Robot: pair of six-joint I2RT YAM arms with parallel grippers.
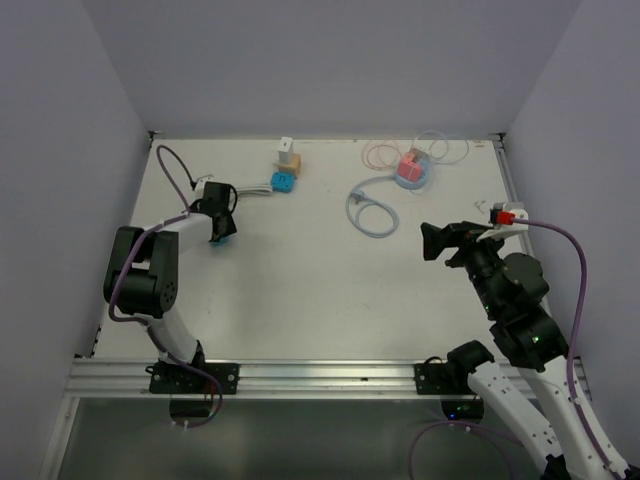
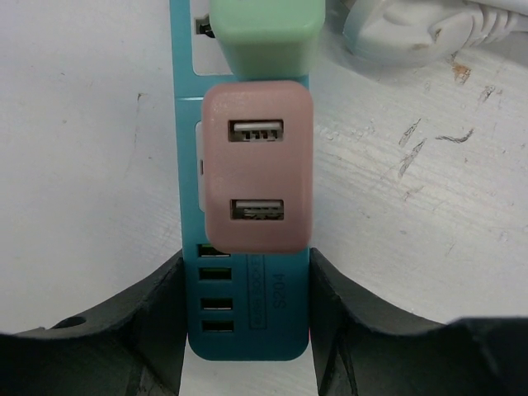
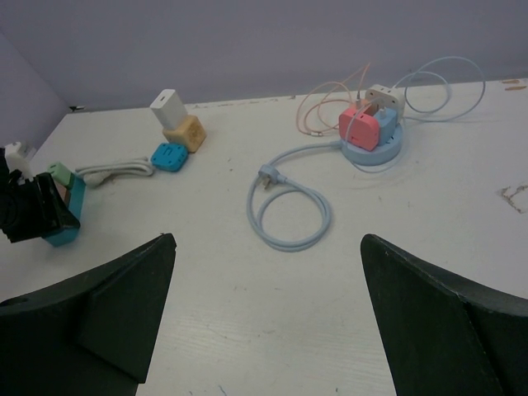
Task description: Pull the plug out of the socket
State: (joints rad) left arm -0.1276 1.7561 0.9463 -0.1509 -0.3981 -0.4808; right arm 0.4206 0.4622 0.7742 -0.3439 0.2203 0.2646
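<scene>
Pink plug (image 2: 257, 165), rounded block with two USB ports, seated on teal power strip (image 2: 247, 326) beside green plug (image 2: 266, 33), left side of table (image 1: 300, 290). Left gripper (image 2: 246, 260) straddles the strip's end, fingers close against its sides; contact unclear. Right gripper (image 3: 268, 239) wide open, empty.

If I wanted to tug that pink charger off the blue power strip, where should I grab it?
I'd pinch the pink charger across its two flat long sides, coming straight down at its port face. It stands proud of the blue strip, leaving those sides bare, while the green plug crowds its far end.
</scene>
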